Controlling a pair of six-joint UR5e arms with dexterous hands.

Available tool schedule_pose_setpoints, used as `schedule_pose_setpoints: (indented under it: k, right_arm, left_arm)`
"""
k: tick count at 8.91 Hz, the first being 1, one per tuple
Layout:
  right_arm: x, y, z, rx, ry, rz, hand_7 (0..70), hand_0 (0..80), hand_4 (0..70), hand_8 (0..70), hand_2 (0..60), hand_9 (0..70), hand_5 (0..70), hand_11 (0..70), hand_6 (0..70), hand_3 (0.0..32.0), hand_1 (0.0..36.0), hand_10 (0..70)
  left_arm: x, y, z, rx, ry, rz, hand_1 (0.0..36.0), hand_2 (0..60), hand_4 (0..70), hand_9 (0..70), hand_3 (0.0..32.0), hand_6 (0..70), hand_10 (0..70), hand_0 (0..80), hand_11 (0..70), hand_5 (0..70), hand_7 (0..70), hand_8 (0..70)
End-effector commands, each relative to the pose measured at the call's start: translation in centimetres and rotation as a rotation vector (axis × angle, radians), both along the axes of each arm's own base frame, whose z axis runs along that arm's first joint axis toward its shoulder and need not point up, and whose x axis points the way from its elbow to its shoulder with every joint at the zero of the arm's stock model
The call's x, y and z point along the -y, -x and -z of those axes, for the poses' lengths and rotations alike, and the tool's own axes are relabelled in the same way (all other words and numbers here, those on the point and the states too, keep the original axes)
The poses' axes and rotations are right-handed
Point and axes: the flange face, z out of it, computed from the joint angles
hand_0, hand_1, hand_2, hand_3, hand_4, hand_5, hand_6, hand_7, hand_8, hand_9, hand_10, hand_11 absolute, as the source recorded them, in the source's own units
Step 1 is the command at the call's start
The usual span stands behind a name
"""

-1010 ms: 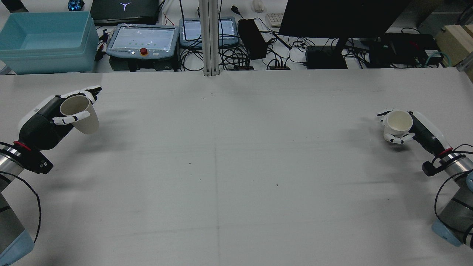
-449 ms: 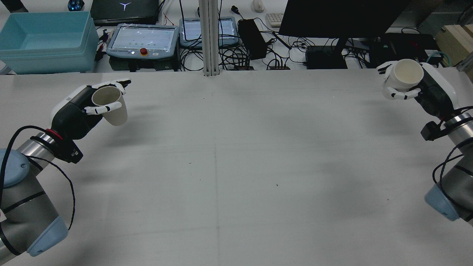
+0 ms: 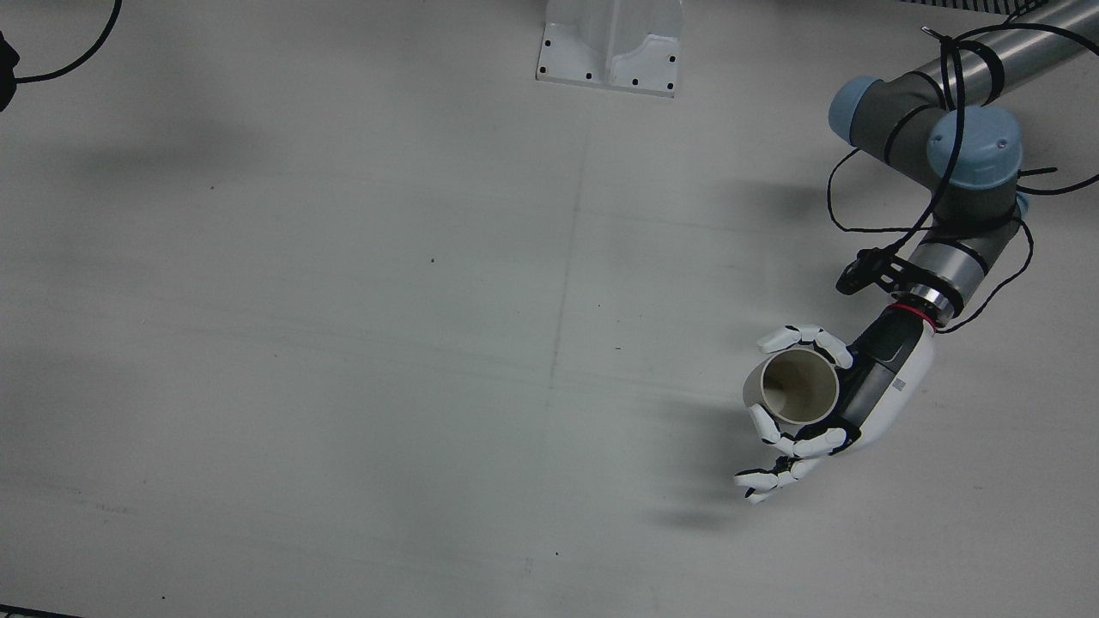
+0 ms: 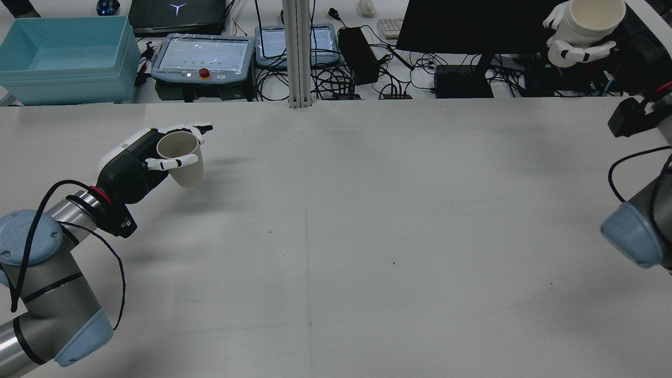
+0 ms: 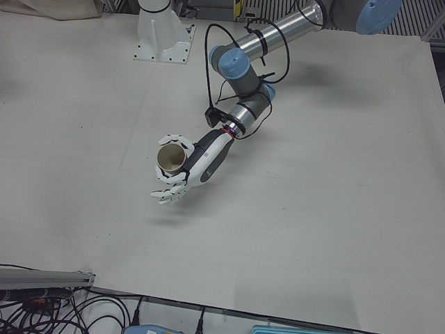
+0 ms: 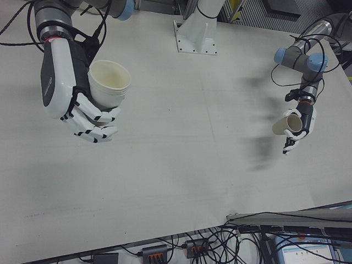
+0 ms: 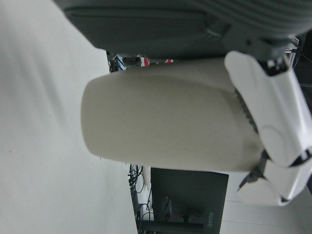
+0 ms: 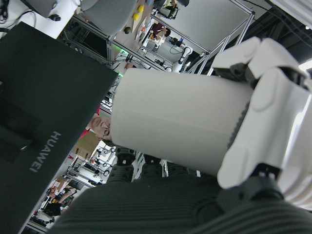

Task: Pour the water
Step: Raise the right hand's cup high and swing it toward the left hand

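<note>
Both cups are lifted, but no pouring has begun. The left hand [image 4: 137, 169] grips a beige cup [image 4: 181, 165] over the tabletop's [image 4: 336, 236] left half. The right hand [image 6: 69, 91] holds a white cup [image 6: 109, 82] high over the far right corner, well apart.

Grey table [image 4: 336, 236], teal bin [image 4: 63, 58], black monitor [image 4: 472, 23], tangled cables [image 4: 325, 79]

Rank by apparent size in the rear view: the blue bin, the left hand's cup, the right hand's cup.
1. Blue bin, clearly largest.
2. Right hand's cup, raised nearer the camera and cropped by the frame edge.
3. Left hand's cup.
</note>
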Motion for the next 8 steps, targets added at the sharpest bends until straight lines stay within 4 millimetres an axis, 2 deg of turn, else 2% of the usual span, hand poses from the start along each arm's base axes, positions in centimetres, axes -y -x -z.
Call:
schedule_pose_setpoints:
  k: [1, 2, 3, 4, 5, 6, 7, 8]
  right_arm:
    - [3.6, 1.8, 13.9, -0.074, -0.164, -0.045, 55.3, 57.3, 57.3, 30.1, 60.0, 42.8, 70.0, 45.6, 40.7, 0.0, 33.4, 30.8]
    - [4.4, 4.6, 16.7, -0.088, -0.197, -0.039, 59.0, 58.0, 61.0, 31.2, 60.0, 44.2, 70.0, 47.0, 42.8, 0.0, 34.4, 31.8]
    - [5.6, 7.5, 20.0, -0.117, -0.233, -0.035, 59.8, 59.0, 61.6, 30.6, 60.0, 43.5, 70.0, 47.2, 43.0, 0.0, 35.4, 31.9]
    - [6.7, 10.2, 24.1, -0.186, -0.277, -0.048, 61.3, 59.6, 62.3, 30.5, 60.0, 43.4, 70.0, 50.4, 43.8, 0.0, 36.0, 34.4]
    - [7.3, 12.9, 27.1, -0.256, -0.308, -0.056, 61.1, 59.7, 62.1, 29.7, 60.0, 42.6, 70.0, 52.1, 43.6, 0.0, 36.0, 35.7]
    - [7.4, 16.1, 28.8, -0.352, -0.325, -0.067, 59.9, 59.6, 62.6, 28.7, 60.0, 41.3, 70.0, 52.4, 42.9, 0.0, 36.0, 36.0]
    - [6.9, 19.7, 28.9, -0.418, -0.302, -0.093, 56.8, 59.3, 62.1, 26.6, 60.0, 38.4, 70.0, 50.5, 41.1, 0.0, 35.9, 34.5]
    - [5.8, 24.0, 28.0, -0.474, -0.278, -0.082, 52.6, 58.9, 59.9, 24.0, 60.0, 34.7, 70.0, 48.6, 38.6, 0.0, 35.4, 33.0]
  left_arm:
    - [-0.4, -0.5, 1.0, 0.006, -0.023, -0.063, 36.0, 60.0, 39.3, 11.1, 0.0, 10.2, 3.3, 42.8, 6.5, 70.0, 23.1, 6.5]
    - [-0.4, -0.4, 1.1, 0.001, -0.027, -0.07, 36.0, 60.0, 39.2, 11.2, 0.0, 10.1, 3.4, 42.4, 6.4, 70.0, 22.9, 6.6]
    - [-0.5, -0.7, 1.1, -0.001, -0.029, -0.076, 36.0, 60.0, 38.9, 11.2, 0.0, 9.9, 3.4, 42.1, 6.5, 70.0, 22.5, 6.6]
    - [-0.6, -0.7, 0.9, 0.002, -0.03, -0.079, 36.0, 60.0, 38.9, 11.4, 0.0, 10.0, 3.5, 41.7, 6.7, 70.0, 22.5, 6.7]
    - [-0.5, -0.7, 1.1, -0.001, -0.031, -0.077, 36.0, 60.0, 39.1, 11.4, 0.0, 10.2, 3.4, 41.8, 6.5, 70.0, 22.7, 6.7]
    - [-0.4, -0.7, 1.4, -0.009, -0.039, -0.082, 36.0, 60.0, 39.4, 11.4, 0.0, 10.3, 3.3, 42.3, 6.3, 70.0, 23.1, 6.7]
    - [-0.6, -0.6, 2.1, -0.017, -0.053, -0.093, 36.0, 60.0, 39.7, 11.6, 0.0, 10.5, 3.2, 42.8, 6.3, 70.0, 23.4, 6.8]
    - [-0.7, -0.4, 3.0, -0.031, -0.065, -0.093, 36.0, 60.0, 40.1, 11.6, 0.0, 10.7, 3.1, 43.2, 6.1, 70.0, 23.7, 6.9]
